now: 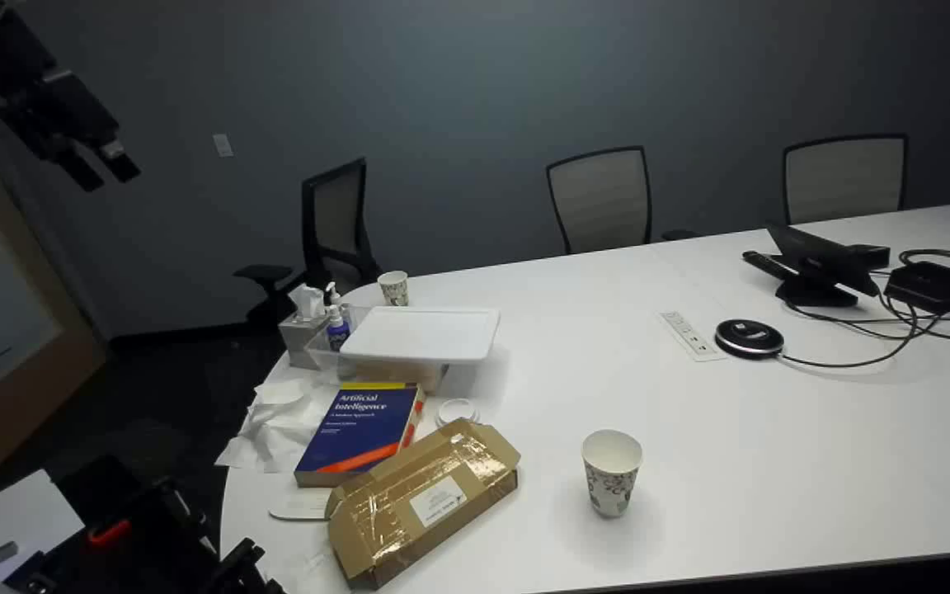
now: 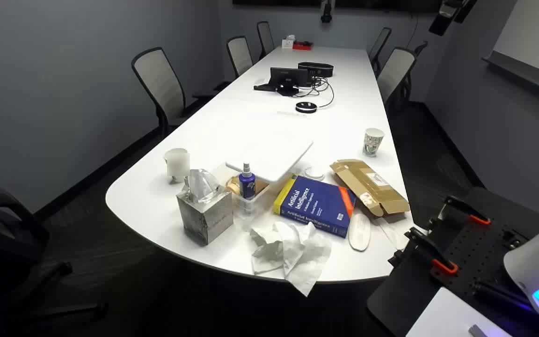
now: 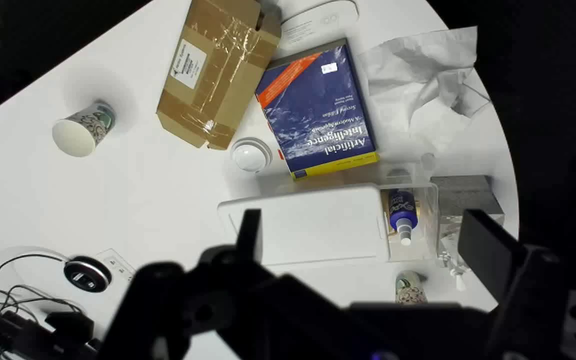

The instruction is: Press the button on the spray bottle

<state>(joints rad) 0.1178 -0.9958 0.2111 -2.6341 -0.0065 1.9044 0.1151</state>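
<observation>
White table (image 1: 590, 371), rounded end (image 2: 150, 201) cluttered; grey walls (image 1: 475, 82), dark floor (image 2: 110, 262), chairs (image 1: 601, 198) alongside; tool (image 3: 369, 242) spread wide.

In an exterior view the gripper (image 1: 105, 172) hangs at upper left, jaws parted, well apart from the table (image 1: 557, 388). The spray bottle (image 1: 338, 332) stands in a clear tub (image 1: 324, 360), between the tissue box (image 1: 300, 342) and the lid (image 1: 421, 332). A cup (image 1: 394, 289) stands just behind the lid. Nearer the camera lie crumpled paper (image 1: 277, 425), a book (image 1: 362, 425) and a carton (image 1: 409, 516), with another cup (image 1: 612, 478) to the carton's right. A puck (image 1: 749, 337) and a screen (image 1: 821, 257) sit farther right; chairs (image 1: 600, 198) stand beyond
</observation>
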